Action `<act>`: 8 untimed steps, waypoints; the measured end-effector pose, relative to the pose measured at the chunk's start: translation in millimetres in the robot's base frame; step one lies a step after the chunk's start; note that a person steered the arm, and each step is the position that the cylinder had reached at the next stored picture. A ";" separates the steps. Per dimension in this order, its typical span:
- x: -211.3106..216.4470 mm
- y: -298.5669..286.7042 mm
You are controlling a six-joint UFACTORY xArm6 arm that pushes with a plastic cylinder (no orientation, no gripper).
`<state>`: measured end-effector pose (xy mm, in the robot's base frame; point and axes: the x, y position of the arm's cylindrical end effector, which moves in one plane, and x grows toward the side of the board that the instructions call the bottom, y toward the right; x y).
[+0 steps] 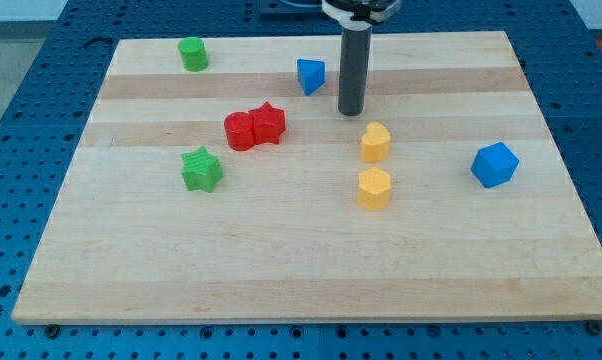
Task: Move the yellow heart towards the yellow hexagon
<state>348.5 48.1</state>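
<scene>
yellow hexagon (374, 188) just below yellow heart (376, 142); my tip (351, 110) above heart, bare rod, untouching.

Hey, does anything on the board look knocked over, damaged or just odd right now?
Nothing stands out. All blocks sit flat on the wooden board. My tip rests above the yellow heart, apart from it; the yellow hexagon sits just below.

A lab bench: a pale wooden board (311, 270) lies on a blue perforated metal table (41, 90) with regular mounting holes.
</scene>
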 end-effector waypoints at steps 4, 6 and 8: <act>15.9 0.4; 18.5 20.8; 22.1 20.8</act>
<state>370.6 68.9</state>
